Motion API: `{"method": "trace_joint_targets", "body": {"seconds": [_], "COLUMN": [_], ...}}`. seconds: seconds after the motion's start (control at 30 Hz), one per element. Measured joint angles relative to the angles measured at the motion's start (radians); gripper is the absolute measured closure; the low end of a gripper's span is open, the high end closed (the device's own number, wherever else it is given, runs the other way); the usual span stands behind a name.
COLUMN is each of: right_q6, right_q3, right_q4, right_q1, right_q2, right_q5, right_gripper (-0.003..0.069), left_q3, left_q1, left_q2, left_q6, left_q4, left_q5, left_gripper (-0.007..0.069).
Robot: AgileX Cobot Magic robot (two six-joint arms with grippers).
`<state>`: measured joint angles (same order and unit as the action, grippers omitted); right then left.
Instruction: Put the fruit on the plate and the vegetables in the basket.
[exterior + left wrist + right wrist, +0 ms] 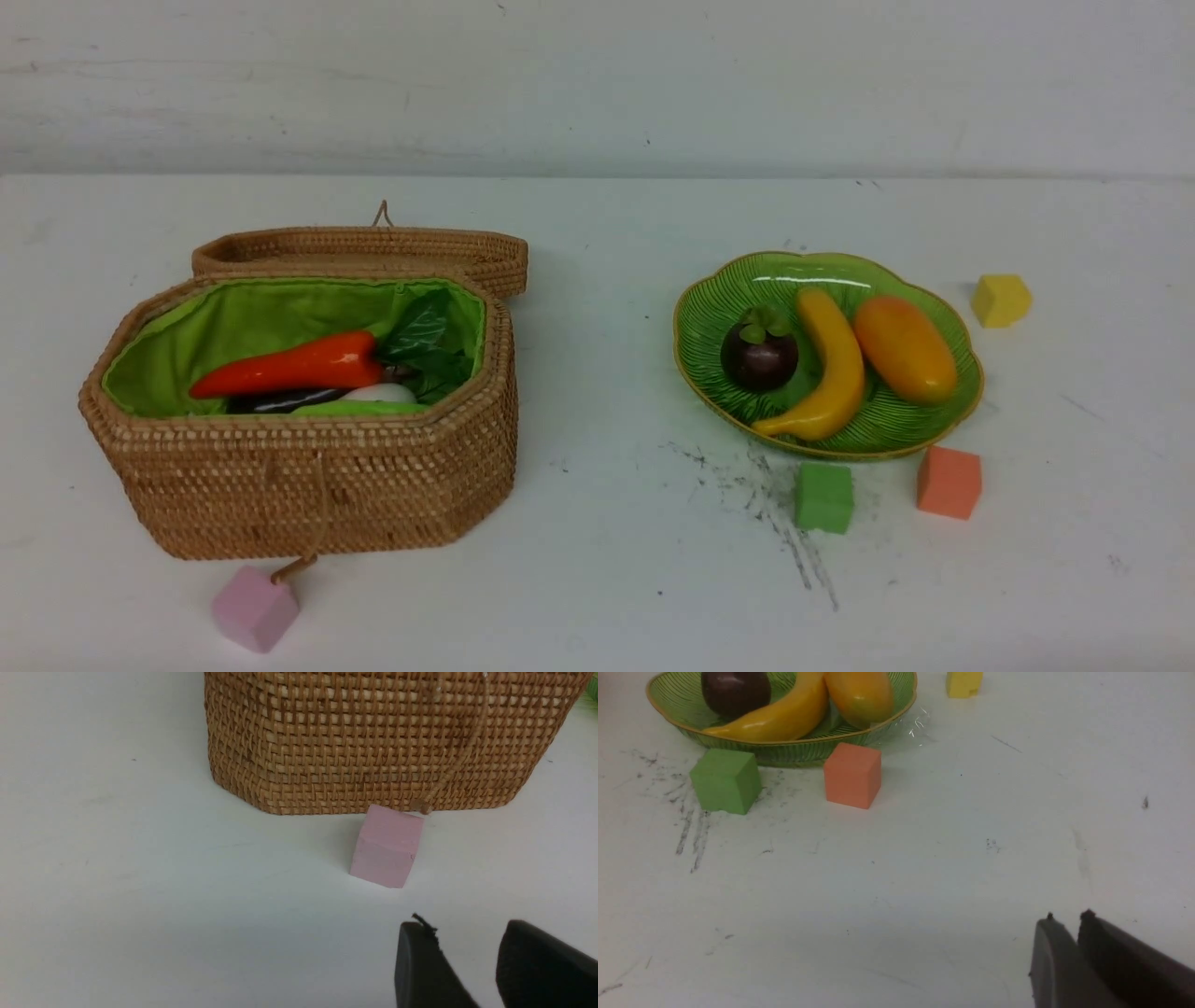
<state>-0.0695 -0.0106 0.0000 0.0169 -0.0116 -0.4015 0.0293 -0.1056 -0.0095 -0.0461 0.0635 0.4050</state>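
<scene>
Light is even, bright and diffuse, seemingly from overhead; shadows are soft and short, pooling faintly under the basket (pixel 308 485) and beside the pink cube (pixel 387 845); a white glare streak lies on the far inner rim of the plate (pixel 812 273), and small highlights sit on the banana (pixel 826 373) and mango (pixel 904 347); the front view is slightly soft and grainy; in both wrist views the dark fingers (pixel 423 970) near the lens are blurred.
</scene>
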Motion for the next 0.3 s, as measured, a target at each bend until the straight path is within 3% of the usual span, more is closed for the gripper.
{"method": "trace_joint_targets", "body": {"seconds": [0.3], "right_q6": [0.000], "right_q3": [0.000], "right_q4": [0.000], "right_q1": [0.000], "right_q2": [0.000], "right_q5": [0.000], "right_gripper": [0.0549], "left_q3": [0.000], "left_q1": [0.000], "left_q2": [0.000], "left_q6": [0.000], "left_q4": [0.000], "left_q5": [0.000], "left_gripper": [0.0386]}}
